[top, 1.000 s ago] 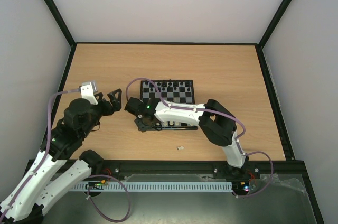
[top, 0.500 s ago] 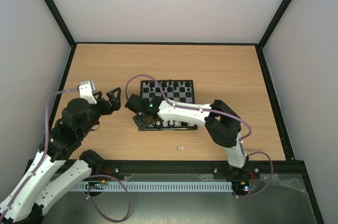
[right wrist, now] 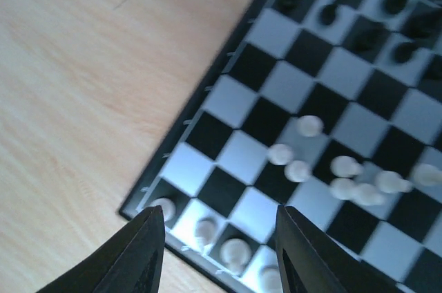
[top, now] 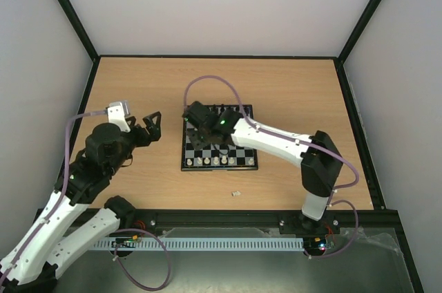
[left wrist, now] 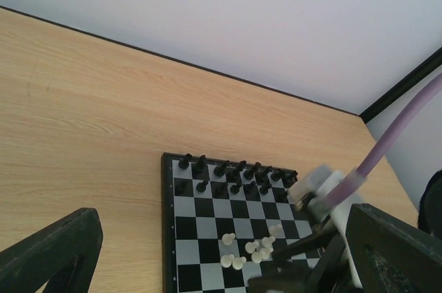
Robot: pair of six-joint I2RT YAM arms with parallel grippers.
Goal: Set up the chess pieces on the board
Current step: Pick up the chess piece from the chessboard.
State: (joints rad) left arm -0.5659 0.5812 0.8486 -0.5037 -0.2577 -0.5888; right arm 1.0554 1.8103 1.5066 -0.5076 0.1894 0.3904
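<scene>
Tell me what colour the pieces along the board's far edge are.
Black. The far-edge pieces on the board show best in the left wrist view.

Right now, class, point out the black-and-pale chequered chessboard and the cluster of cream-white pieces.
black-and-pale chequered chessboard [left wrist: 185, 228]: left wrist view, bare left-edge square
cluster of cream-white pieces [right wrist: 298, 171]: right wrist view, one middle piece

The top view looks down from high above and behind the arm bases, taking in the whole table with the board mid-table. The camera on the left hand sits low, left of the board, facing right and far toward the wall. The camera on the right hand hangs close over the board's left edge, looking steeply down. All three views share the board.
</scene>
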